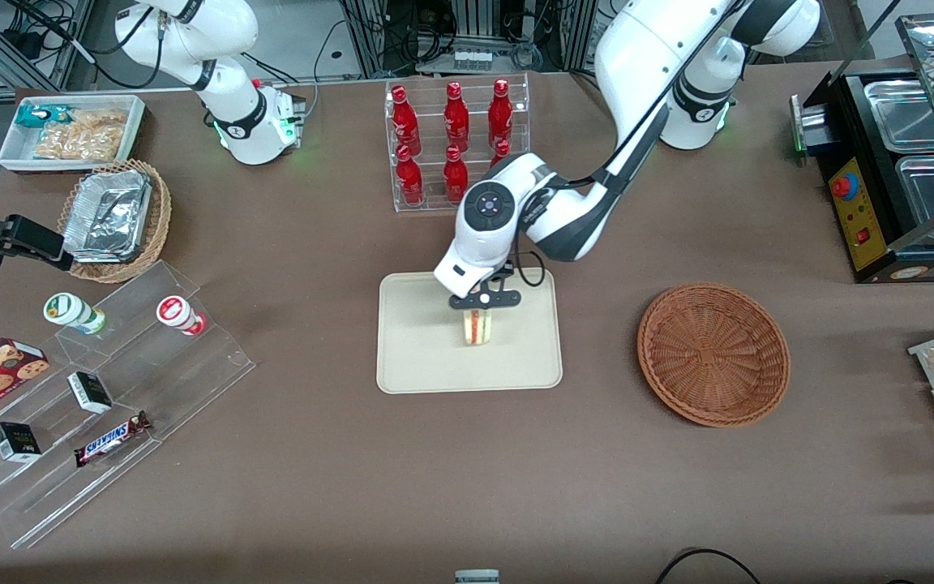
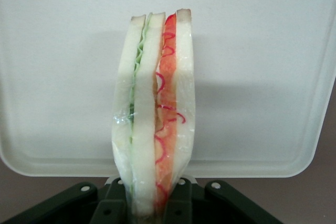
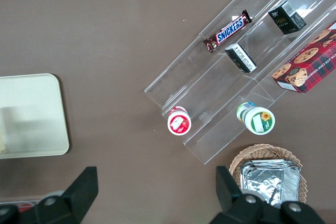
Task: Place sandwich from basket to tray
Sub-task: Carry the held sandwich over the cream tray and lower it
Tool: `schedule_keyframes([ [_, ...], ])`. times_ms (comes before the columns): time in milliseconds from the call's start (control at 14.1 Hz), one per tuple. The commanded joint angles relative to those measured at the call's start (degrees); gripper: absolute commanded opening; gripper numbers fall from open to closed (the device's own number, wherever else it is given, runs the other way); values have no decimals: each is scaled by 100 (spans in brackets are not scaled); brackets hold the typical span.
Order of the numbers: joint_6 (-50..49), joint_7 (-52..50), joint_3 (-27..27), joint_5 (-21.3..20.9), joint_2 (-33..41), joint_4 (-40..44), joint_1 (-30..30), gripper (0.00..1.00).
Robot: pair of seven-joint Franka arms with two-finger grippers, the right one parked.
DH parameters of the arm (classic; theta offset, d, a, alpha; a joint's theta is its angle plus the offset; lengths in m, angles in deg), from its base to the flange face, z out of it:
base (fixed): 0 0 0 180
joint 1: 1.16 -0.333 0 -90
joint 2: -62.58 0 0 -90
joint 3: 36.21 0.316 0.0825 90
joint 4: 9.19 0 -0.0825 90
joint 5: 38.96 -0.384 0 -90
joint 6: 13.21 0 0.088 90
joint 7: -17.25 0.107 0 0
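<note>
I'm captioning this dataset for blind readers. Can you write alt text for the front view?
The working arm's gripper holds the sandwich upright over the middle of the cream tray. The reddish-brown wicker basket sits empty beside the tray, toward the working arm's end of the table.

A robotics lab staged as a snack shop: white robot arms [image 1: 629, 97] over a brown-clothed table [image 1: 313, 454], clear acrylic display steps [image 1: 110, 405], red bottles [image 1: 455, 138].
</note>
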Motion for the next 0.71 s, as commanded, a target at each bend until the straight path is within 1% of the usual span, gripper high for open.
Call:
schedule_keyframes([
  [0,-80,-171,97,-118,-394,481,160,22],
  [212,-71,-180,105,-118,-615,674,239,24],
  [283,-71,-180,105,-118,-615,675,230,30],
  [354,-71,-180,114,-118,-615,675,230,61],
  [424,-71,-215,123,-118,-615,675,230,96],
  [495,-54,-259,132,-109,-615,675,204,99],
  [636,-1,-548,262,-100,-580,718,178,100],
])
